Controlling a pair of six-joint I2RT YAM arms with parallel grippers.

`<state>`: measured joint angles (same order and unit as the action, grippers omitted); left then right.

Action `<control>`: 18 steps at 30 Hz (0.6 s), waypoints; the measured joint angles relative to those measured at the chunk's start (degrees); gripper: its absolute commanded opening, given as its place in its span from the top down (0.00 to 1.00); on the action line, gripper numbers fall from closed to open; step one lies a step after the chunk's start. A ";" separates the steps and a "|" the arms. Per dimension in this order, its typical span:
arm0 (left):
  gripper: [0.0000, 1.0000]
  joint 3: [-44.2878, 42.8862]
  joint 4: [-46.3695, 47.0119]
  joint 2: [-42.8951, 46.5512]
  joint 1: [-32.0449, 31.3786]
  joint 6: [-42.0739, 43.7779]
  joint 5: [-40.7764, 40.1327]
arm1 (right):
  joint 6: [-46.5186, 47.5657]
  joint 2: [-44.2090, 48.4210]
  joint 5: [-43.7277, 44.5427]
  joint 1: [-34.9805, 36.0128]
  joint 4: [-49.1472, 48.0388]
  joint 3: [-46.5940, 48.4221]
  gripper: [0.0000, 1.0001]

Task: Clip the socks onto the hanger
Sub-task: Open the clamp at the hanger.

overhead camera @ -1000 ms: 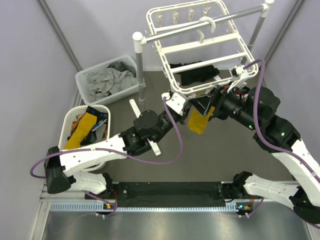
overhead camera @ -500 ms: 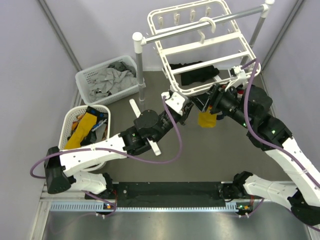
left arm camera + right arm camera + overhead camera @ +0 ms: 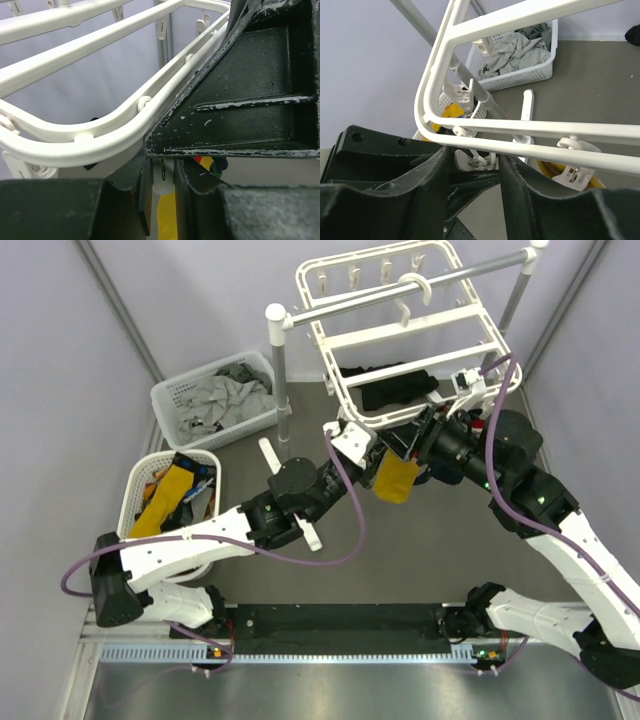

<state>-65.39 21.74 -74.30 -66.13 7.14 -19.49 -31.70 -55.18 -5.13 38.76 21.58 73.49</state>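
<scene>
The white hanger (image 3: 400,332) hangs from the grey pole. At its near rail a yellow-orange sock (image 3: 397,481) dangles between my two grippers. In the left wrist view my left gripper (image 3: 163,186) is shut on a small white clip (image 3: 163,175), with the yellow sock (image 3: 167,220) directly below it. My right gripper (image 3: 474,165) reaches in under the hanger rail (image 3: 530,129). Its fingers stand a little apart on either side of a clip (image 3: 472,161), gripping nothing that I can see. In the top view the left gripper (image 3: 368,452) and right gripper (image 3: 412,445) almost meet.
A white basket (image 3: 142,490) at the left holds more socks. Behind it, a second basket (image 3: 170,400) holds pale grey cloths. The grey pole rack (image 3: 278,370) stands beside the hanger. A black garment (image 3: 398,388) lies under the frame. Walls close in on both sides.
The right gripper's jaws have narrowed and its wrist has shifted slightly left. The yellow sock, farther right half a second ago, now hangs at a slant. The left gripper has stayed on the clip.
</scene>
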 measured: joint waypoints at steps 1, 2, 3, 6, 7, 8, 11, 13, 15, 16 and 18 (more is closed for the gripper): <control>1.00 -0.11 0.02 -0.13 0.02 0.00 -0.02 | 0.02 0.00 -0.17 -0.02 -0.15 0.00 0.64; 1.00 -0.20 0.00 -0.24 0.02 0.00 -0.04 | 0.07 0.00 -0.33 -0.04 -0.22 0.00 0.66; 0.98 -0.22 0.00 -0.33 0.02 0.00 -0.07 | 0.17 0.00 -0.33 -0.07 -0.22 0.00 0.71; 0.93 -0.24 -0.09 -0.37 0.04 0.00 -0.26 | 0.66 -0.02 -0.35 -0.20 -0.22 0.00 0.83; 0.92 -0.24 -0.17 -0.39 0.02 0.00 -0.33 | 0.94 -0.02 -0.35 -0.20 -0.22 0.00 0.85; 0.87 -0.24 -0.28 -0.46 0.02 0.00 -0.37 | 1.20 -0.02 -0.24 -0.20 -0.22 0.00 0.87; 0.75 -0.24 -0.50 -0.55 0.02 0.00 -0.50 | 2.10 -0.02 -0.13 -0.20 -0.15 0.00 0.94; 0.67 -0.24 -0.59 -0.55 0.02 -0.04 -0.57 | 2.60 -0.02 0.07 -0.20 -0.15 0.00 0.96; 0.52 -0.24 -0.59 -0.55 0.02 -0.15 -0.68 | 2.71 -0.02 0.55 -0.20 -0.13 0.00 0.96; 0.49 -0.24 -0.61 -0.55 0.00 -0.20 -0.68 | 2.71 -0.02 0.72 -0.20 -0.15 0.00 0.96; 0.40 -0.24 -0.68 -0.50 -0.09 -0.55 -0.74 | 2.75 -0.02 1.03 -0.20 -0.15 0.00 0.96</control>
<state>-65.63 21.06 -74.81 -66.22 6.59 -20.23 -28.95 -55.20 -4.10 38.57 21.43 73.49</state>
